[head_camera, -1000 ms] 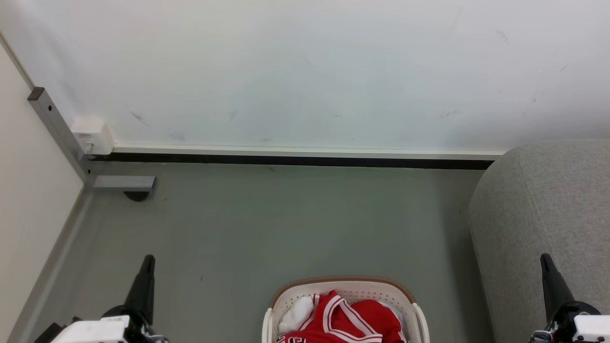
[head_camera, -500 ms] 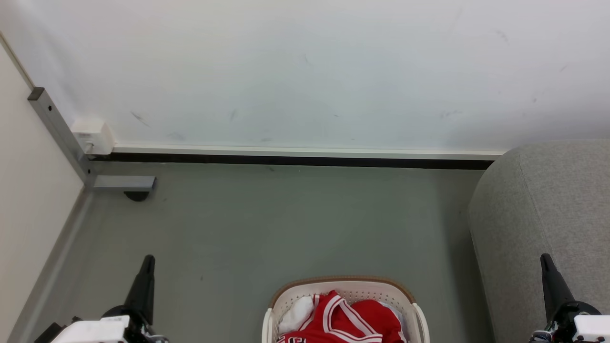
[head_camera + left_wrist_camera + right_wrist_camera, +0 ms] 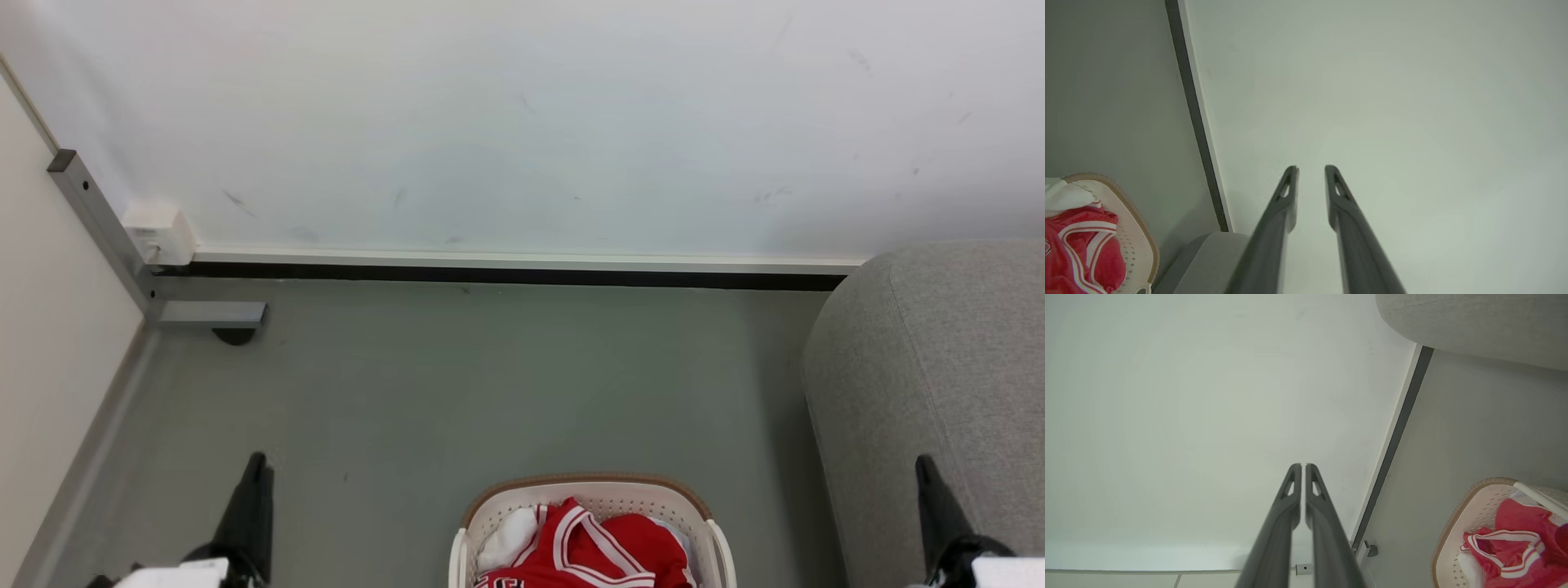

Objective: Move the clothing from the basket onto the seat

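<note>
Jersey (image 3: 600, 547): in basket (image 3: 490, 502), between both hands.
Seat (image 3: 939, 343): bare.
Left hand (image 3: 1310, 168): slightly apart, empty.
Right hand (image 3: 1303, 465): together, empty.
Progress: nothing moved.

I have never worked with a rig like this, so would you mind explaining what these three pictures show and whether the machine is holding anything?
This is a wheeled robot with two arms, each ending in a gripper with two long dark fingers. The head view looks down from the robot's head: the left gripper is at lower left, the right gripper at lower right. Between them on the grey floor stands a cream basket holding a red jersey and a white cloth. The grey seat is on the right. The other two pictures come from cameras on the wrists, looking along the fingers. The left jaws stand slightly apart, the right ones closed; neither holds anything.
</note>
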Motion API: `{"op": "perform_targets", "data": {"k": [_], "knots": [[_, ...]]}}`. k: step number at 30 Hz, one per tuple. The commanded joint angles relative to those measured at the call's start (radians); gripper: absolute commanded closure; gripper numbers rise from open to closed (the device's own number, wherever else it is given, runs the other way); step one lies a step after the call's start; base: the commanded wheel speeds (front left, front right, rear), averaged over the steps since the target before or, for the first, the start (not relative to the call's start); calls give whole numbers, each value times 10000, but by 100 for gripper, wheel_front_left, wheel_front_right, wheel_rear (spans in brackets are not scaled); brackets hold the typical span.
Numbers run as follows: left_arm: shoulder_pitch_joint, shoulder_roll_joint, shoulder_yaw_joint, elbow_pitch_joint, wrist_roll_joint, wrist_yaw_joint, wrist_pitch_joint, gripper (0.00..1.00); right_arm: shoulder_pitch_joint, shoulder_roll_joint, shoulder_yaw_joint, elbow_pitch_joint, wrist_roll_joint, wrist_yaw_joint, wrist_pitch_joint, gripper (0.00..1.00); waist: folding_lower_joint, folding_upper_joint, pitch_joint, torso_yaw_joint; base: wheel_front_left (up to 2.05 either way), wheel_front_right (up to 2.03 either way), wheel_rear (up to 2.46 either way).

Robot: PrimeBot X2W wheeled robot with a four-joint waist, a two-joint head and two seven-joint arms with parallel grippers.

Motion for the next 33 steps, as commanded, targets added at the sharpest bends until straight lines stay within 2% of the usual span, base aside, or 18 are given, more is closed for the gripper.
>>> {"op": "perform_targets", "data": {"k": [1,7,12,33], "knots": [[42,-13,1,42,1,0,-3,0,40,23,9,48,0,0,-1,0,0,-1,0,0,0,0,0],[132,-28,-191,195,222,0,-265,0,129,57,264,113,-228,-1,-265,0,0,-1,3,3,0,0,0],[143,-21,-262,250,789,1,-517,0,116,45,410,64,-960,-2,-514,0,0,-1,5,19,0,0,0],[376,10,-515,-21,4772,297,-1417,0,250,-5,1116,-454,-6040,-5,-1416,0,0,-1,-33,203,0,0,0]]}}
